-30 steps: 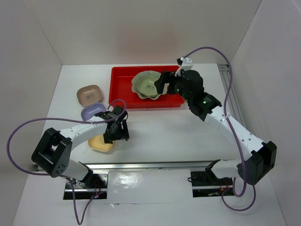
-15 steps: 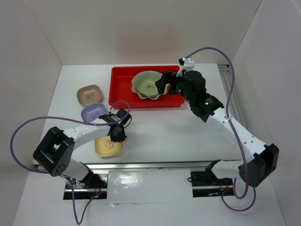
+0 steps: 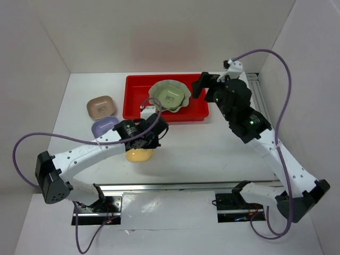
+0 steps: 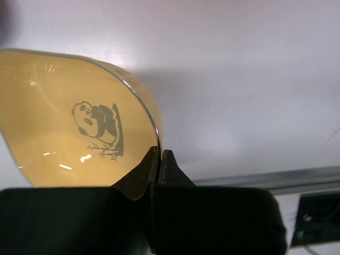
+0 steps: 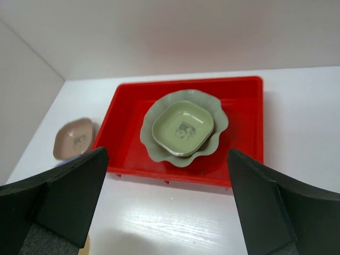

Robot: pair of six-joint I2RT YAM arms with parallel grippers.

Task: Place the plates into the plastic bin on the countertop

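My left gripper (image 3: 144, 146) (image 4: 159, 155) is shut on the rim of a yellow plate (image 3: 139, 154) (image 4: 69, 127) with a panda print, which is tilted over the white countertop (image 3: 202, 149) in front of the bin. The red plastic bin (image 3: 133, 101) (image 5: 255, 106) holds a pale-green scalloped plate (image 3: 183, 100) (image 5: 151, 141) with a small green plate (image 3: 169, 95) (image 5: 183, 127) nested in it. A pink-tan plate (image 3: 101, 106) (image 5: 74, 139) and a lavender plate (image 3: 104, 126) lie left of the bin. My right gripper (image 3: 204, 85) (image 5: 167, 204) hangs open and empty above the bin's right end.
White walls close in the countertop at the back and both sides. A metal rail (image 3: 175, 186) runs along the near edge by the arm bases, and another (image 3: 256, 93) lies at the back right. Purple cables loop off both arms.
The left gripper closed on the yellow plate's rim and carried it up and to the right, toward the bin. The right arm drew back to the right, away from the green plates.
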